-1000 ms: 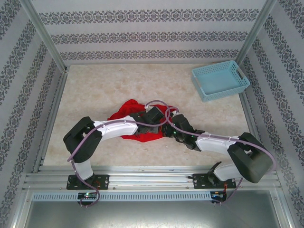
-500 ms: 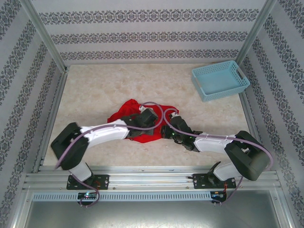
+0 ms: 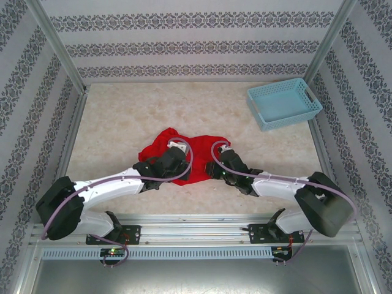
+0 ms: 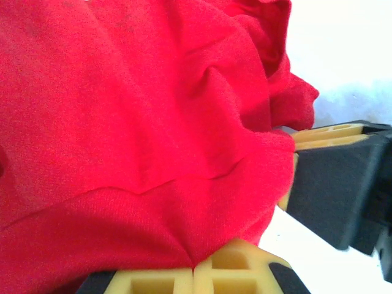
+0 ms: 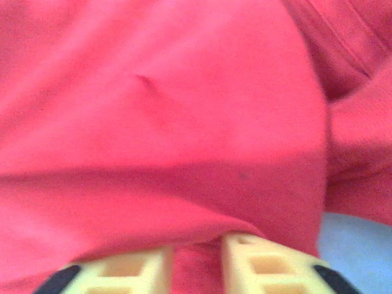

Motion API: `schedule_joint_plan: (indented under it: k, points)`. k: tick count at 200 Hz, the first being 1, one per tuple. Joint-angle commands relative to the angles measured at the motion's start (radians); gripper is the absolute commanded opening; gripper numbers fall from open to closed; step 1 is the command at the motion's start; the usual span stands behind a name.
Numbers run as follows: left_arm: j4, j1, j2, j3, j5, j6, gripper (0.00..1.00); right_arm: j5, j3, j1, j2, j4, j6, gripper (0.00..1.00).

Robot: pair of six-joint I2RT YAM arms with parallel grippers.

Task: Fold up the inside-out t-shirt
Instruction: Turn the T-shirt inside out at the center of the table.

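The left gripper (image 4: 193, 272) has its yellow fingers pressed together on a pinch of the bright red, soft fabric t-shirt (image 3: 197, 154), which lies bunched on the marble-patterned table (image 3: 122, 116) – near the middle, between the two arms. Just right of it, the right gripper (image 5: 196, 257) has its fingers slightly apart, with red cloth draped over them and into the gap. The light blue plastic basket (image 3: 284, 102) sits at the far right corner, well apart from the shirt.
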State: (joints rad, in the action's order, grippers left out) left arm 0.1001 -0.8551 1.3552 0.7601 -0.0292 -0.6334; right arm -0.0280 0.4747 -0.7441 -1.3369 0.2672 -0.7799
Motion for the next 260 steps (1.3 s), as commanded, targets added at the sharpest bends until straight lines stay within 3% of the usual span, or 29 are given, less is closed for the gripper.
schedule_joint_plan:
  k: [1,26,57,74,95,147,168,199,225,242,260]
  points:
    - [-0.102,0.011,0.029,-0.005,0.045,0.021,0.00,-0.041,-0.015,-0.029,0.080,0.005,0.043,0.37]
    - [-0.097,0.011,0.039,0.005,0.056,0.038,0.00,-0.078,-0.007,-0.037,0.068,0.049,0.058,0.50]
    - [-0.123,0.010,0.024,-0.018,0.102,0.046,0.00,-0.042,0.097,-0.031,-0.035,-0.019,0.069,0.49]
    - [-0.146,0.006,0.008,-0.041,0.125,0.048,0.00,-0.020,0.125,0.000,-0.074,-0.024,0.058,0.33]
    - [-0.153,0.005,0.001,-0.065,0.146,0.058,0.00,-0.053,0.143,0.056,-0.110,0.003,0.042,0.00]
    - [-0.190,0.005,-0.081,-0.135,0.155,0.072,0.00,-0.020,0.195,0.103,-0.173,-0.072,0.050,0.00]
    - [-0.162,0.007,-0.099,-0.153,0.108,0.067,0.09,-0.026,0.159,0.095,-0.160,-0.062,0.049,0.00]
    - [0.032,0.003,-0.070,-0.076,-0.008,0.097,0.34,-0.059,0.097,0.027,-0.137,0.014,0.047,0.00]
    - [0.143,-0.037,-0.057,0.019,-0.064,0.125,0.40,-0.061,0.072,-0.008,-0.126,0.072,0.021,0.00]
    - [0.165,-0.080,-0.045,0.062,-0.077,0.132,0.48,-0.072,0.068,-0.010,-0.110,0.099,0.013,0.00]
    - [0.172,-0.109,-0.005,0.083,-0.080,0.122,0.51,-0.077,0.079,-0.012,-0.091,0.092,0.015,0.00]
